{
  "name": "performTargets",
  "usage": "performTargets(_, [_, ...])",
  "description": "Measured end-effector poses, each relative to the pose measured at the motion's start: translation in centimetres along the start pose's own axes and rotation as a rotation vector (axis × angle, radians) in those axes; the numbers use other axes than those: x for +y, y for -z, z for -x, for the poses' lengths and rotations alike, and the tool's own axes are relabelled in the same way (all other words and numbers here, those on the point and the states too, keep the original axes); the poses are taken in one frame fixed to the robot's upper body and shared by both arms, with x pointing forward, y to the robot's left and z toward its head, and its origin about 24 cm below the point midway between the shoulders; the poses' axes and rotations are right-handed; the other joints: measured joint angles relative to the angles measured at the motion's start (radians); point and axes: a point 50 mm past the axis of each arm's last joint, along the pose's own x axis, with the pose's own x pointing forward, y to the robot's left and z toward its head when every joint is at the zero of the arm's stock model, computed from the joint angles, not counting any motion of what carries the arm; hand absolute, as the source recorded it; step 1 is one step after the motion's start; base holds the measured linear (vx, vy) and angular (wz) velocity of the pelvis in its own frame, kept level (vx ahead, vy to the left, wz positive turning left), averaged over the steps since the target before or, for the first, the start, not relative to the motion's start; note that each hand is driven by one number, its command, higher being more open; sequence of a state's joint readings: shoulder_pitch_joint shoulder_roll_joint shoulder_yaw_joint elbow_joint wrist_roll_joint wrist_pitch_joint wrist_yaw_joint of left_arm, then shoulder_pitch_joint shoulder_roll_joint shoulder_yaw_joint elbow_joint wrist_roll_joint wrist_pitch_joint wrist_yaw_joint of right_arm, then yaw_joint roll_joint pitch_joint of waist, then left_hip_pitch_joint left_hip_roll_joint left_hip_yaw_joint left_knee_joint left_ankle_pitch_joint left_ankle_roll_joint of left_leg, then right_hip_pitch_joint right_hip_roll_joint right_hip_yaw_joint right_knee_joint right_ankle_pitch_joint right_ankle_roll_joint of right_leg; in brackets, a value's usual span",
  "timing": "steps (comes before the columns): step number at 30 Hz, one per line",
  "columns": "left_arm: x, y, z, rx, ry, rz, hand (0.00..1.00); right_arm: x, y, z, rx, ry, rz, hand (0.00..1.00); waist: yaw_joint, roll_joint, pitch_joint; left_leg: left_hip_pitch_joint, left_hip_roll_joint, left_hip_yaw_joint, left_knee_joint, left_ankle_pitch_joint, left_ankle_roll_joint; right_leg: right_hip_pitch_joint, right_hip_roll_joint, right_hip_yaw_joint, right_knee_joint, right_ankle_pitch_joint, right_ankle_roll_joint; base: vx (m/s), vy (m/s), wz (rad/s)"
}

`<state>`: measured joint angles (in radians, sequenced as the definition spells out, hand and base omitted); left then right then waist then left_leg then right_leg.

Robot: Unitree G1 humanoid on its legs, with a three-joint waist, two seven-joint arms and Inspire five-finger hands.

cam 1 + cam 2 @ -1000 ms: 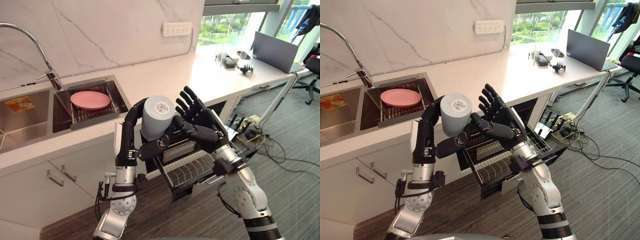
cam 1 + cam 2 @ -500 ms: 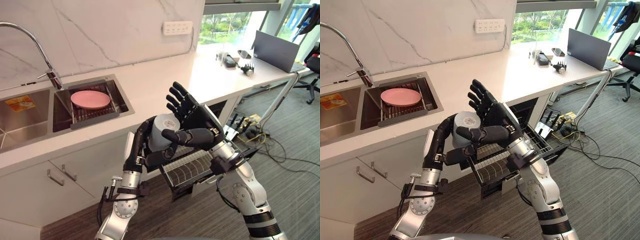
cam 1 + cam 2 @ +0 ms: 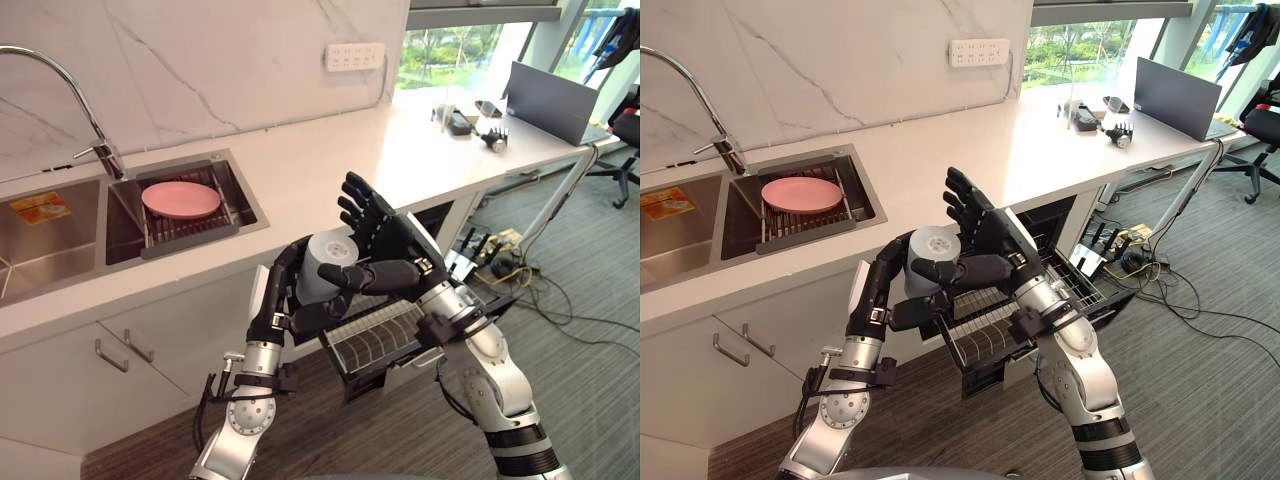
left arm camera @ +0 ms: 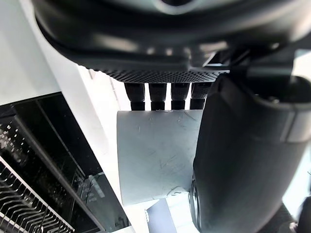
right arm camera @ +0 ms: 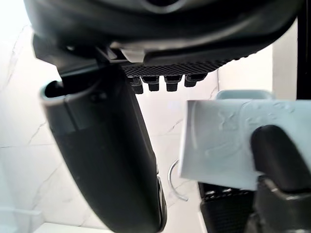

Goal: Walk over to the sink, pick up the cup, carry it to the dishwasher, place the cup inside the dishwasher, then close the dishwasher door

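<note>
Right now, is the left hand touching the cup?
Touching. The left wrist view shows the left hand curled round the cup, fingers and thumb on its wall.

Both arms come up bent from below, and the hands meet in the middle. The left hand (image 3: pixel 283 292) has its fingers and thumb curled round the cup (image 3: pixel 322 262), holding it upside down. The right hand (image 3: pixel 398 245) stands just beside it, palm toward it, fingers straight and spread upward, thumb stretched out toward the cup.
</note>
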<state>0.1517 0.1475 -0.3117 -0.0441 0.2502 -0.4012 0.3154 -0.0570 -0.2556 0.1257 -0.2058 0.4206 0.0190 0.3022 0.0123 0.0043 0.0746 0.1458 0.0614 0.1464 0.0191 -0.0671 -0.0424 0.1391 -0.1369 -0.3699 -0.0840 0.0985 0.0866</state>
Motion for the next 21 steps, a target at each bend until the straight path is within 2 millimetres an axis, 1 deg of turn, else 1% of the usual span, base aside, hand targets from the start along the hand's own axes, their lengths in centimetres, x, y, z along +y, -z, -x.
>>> performTargets(6, [0.2, -2.2, -0.4, -0.138, -0.021, -0.028, 0.00, -0.2, 0.6, 0.5, 0.047, 0.041, 0.037, 1.00, -0.002, 0.000, 0.000, 0.003, 0.000, 0.001, -0.001, 0.000, 0.000, 0.002, 0.000, 0.001, 0.000, 0.000, 0.000, 0.00, 0.000, 0.00])
performTargets(13, [0.2, -2.3, -0.4, -0.150, -0.015, -0.042, 0.00, -0.1, 0.7, 0.4, 0.052, 0.040, 0.030, 1.00, -0.001, 0.001, 0.000, 0.004, 0.000, 0.000, -0.002, 0.000, 0.000, 0.003, 0.000, 0.000, 0.000, 0.000, 0.000, 0.00, 0.000, 0.00])
performTargets(19, [0.1, -2.4, -0.5, -0.152, 0.035, -0.015, 0.00, 0.0, 0.7, 0.4, 0.050, 0.033, 0.022, 1.00, -0.002, 0.001, 0.000, 0.004, -0.002, 0.000, -0.002, 0.000, 0.000, 0.003, -0.001, 0.000, 0.000, 0.000, 0.000, 0.00, 0.000, 0.00])
performTargets(20, [0.1, -2.4, -0.5, -0.151, 0.046, -0.009, 0.00, 0.0, 0.7, 0.4, 0.047, 0.030, 0.013, 0.00, -0.002, 0.001, 0.000, 0.004, -0.002, 0.000, -0.002, 0.000, 0.000, 0.003, -0.001, 0.000, 0.000, 0.000, 0.000, 0.00, 0.000, 0.00])
performTargets(21, [0.0, -2.5, -0.5, -0.156, 0.054, -0.007, 0.00, 0.0, 0.7, 0.4, 0.045, 0.028, 0.000, 0.00, -0.002, 0.001, 0.000, 0.004, -0.002, 0.000, -0.002, 0.000, 0.000, 0.003, -0.001, 0.000, 0.000, 0.000, 0.000, 0.00, 0.000, 0.00])
